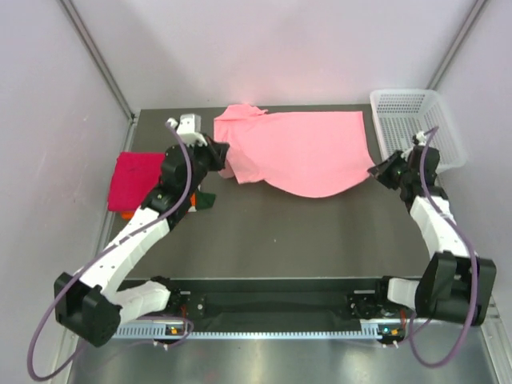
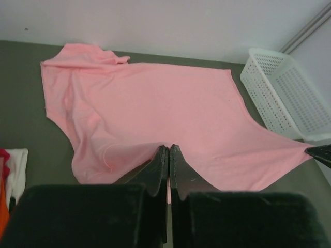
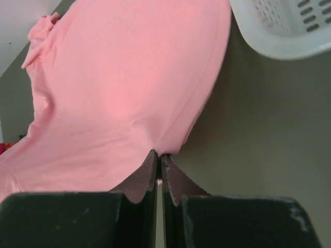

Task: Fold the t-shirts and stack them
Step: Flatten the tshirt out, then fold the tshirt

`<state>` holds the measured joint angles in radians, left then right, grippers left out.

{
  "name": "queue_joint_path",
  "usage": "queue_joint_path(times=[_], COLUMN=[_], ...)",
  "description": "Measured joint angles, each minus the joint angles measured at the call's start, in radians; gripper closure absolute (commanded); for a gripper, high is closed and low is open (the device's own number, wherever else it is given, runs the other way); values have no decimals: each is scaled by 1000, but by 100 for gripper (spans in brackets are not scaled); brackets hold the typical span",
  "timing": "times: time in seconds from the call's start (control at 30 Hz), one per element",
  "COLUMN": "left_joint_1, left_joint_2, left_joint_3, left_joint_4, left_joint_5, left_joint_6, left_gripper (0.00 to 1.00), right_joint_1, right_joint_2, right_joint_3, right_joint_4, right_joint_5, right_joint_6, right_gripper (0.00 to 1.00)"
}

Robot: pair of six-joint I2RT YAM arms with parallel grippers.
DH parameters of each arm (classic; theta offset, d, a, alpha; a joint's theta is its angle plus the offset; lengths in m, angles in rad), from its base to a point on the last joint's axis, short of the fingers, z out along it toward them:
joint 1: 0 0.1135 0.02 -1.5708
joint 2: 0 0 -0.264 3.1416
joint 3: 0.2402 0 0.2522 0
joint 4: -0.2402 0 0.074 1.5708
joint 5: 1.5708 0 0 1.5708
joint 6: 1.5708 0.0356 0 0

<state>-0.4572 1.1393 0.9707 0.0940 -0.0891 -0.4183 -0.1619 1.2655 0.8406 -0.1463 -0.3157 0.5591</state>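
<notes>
Pink t-shirt (image 1: 308, 152) lies spread across the far half of the table (image 1: 304, 240). Left gripper (image 2: 168, 155): jaws closed, pinching the shirt's near-left edge. Right gripper (image 3: 159, 159): jaws closed on the shirt's near-right corner, cloth drawn to a point there. Folded magenta t-shirt (image 1: 136, 180) sits at the table's left edge. An orange sliver (image 1: 126, 214) shows beneath it, possibly another shirt. White basket (image 1: 412, 120) stands in the far right corner.

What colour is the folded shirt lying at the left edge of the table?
The folded shirt is magenta-red; the top external view shows it best.
</notes>
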Motion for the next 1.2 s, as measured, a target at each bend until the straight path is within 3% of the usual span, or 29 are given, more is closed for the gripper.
queue_joint_path(times=[0.4,0.67,0.93,1.2], left_joint_1=[-55,-63,-68,-68], left_joint_2=[-344,-436,-340,-82], left_joint_3=[-323,-447,-476,-282], left_joint_4=[-185,-332,-357,-388], left_joint_5=[-31,11,-40,-126], left_joint_6=[-80,-164,-237,-240], left_gripper=[100,100,100,100], right_joint_1=[-18,-18,-18,-8], right_joint_2=[-376,-509,-377,-140], right_joint_3=[-266,-382,-382,-311], right_joint_4=[-119,-262,-230,-174], right_joint_5=[72,175,219,240], right_joint_6=[-53,-55,-44,-32], right_gripper=[100,100,100,100])
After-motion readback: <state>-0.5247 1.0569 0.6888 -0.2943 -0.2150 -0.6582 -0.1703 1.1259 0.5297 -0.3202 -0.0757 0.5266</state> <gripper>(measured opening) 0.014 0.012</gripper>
